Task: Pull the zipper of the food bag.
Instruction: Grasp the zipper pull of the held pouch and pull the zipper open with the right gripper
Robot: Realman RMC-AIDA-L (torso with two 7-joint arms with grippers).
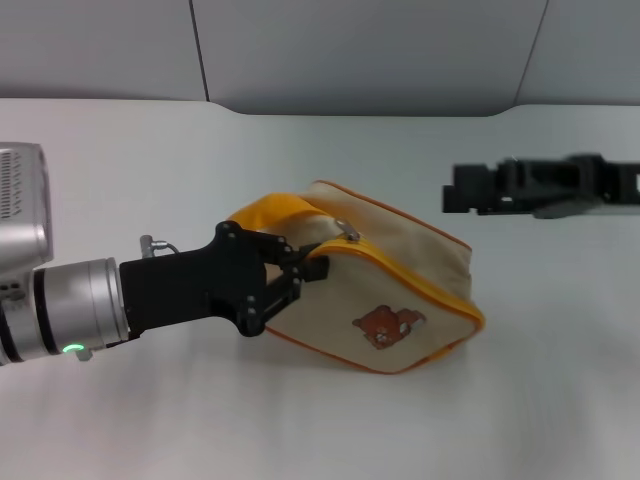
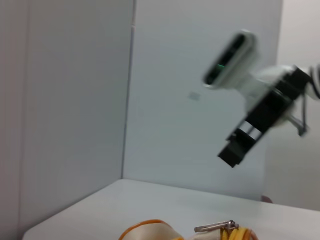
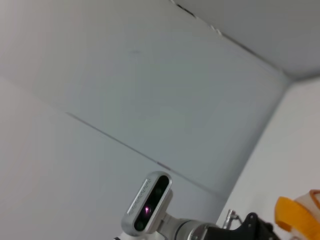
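The food bag [image 1: 400, 280] lies on the white table in the middle of the head view, with its bear picture [image 1: 388, 325] facing front. The orange zipper [image 1: 400, 268] runs around the front panel edge. Its silver pull tab [image 1: 349, 233] sits at the top, near the orange loop handle [image 1: 275, 212]. My left gripper [image 1: 298, 266] is clamped on the bag's left end, just below the handle. My right gripper [image 1: 462, 190] hangs in the air to the right of the bag, apart from it. The left wrist view shows the pull tab [image 2: 215, 227] and my right arm [image 2: 255, 125] beyond it.
The white table [image 1: 320, 430] stretches all around the bag, with grey wall panels [image 1: 350, 50] behind it. The right wrist view shows my left arm's wrist camera [image 3: 150, 200] and a bit of the orange handle [image 3: 295, 215].
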